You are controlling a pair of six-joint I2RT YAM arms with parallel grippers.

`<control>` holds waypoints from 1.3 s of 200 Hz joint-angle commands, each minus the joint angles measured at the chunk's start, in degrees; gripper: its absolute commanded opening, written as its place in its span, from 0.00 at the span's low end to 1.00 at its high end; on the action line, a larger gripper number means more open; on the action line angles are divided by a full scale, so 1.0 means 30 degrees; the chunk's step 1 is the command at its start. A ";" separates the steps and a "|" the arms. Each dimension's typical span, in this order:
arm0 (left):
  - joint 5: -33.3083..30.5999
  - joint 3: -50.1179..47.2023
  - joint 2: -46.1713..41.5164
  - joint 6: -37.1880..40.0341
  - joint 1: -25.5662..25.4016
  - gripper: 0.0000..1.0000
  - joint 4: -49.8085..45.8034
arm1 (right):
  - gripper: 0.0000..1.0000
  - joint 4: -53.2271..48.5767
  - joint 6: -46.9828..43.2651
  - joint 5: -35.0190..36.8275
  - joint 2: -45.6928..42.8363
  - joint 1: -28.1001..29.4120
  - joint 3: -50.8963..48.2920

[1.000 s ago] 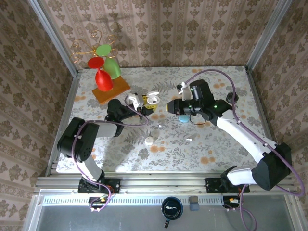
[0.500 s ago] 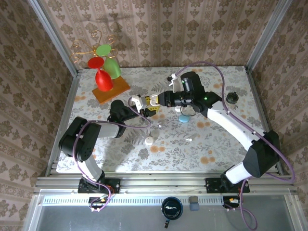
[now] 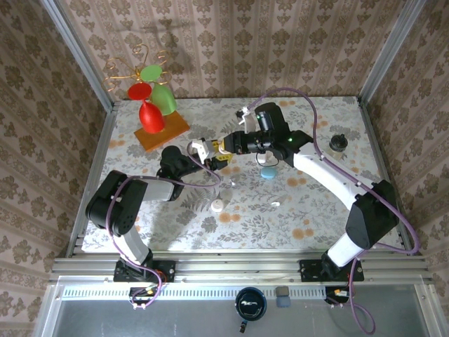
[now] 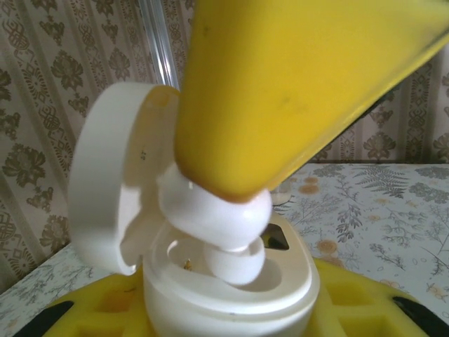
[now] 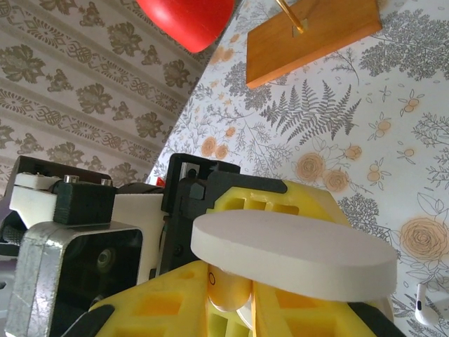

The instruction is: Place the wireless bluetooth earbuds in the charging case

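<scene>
Mid-frame, the right gripper (image 3: 230, 144), pinched on what seems an earbud (image 4: 223, 214), should seat it squarely; left gripper (image 3: 216, 156) clamps the charging case (image 4: 231, 298).

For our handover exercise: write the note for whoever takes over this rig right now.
Left end effector: shut on the open white plastic charging case.
Right end effector: shut on a small white earbud, its tip in the case's well.
Done: case open, earbud at the well.
Left: seat it, release; another loose white earbud lies on the floral table.
</scene>
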 commanded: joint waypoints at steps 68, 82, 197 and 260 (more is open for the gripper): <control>-0.1045 0.0547 -0.0394 -0.0400 -0.0346 0.37 0.0571 | 0.22 -0.0026 0.0372 0.0077 0.0498 0.0176 0.0436; -0.1026 0.0542 -0.0539 -0.0461 -0.0354 0.37 0.0571 | 0.22 -0.0030 0.0399 0.0399 0.0641 0.0176 0.0354; -0.1080 0.0525 -0.0536 -0.0676 -0.0383 0.38 0.0564 | 0.46 -0.0955 -0.0223 0.2258 -0.0816 0.0147 0.0263; -0.0770 0.0394 -0.0300 0.0216 -0.0412 0.37 0.0549 | 0.45 0.0216 -0.1104 0.0987 -0.2392 0.0147 -0.0078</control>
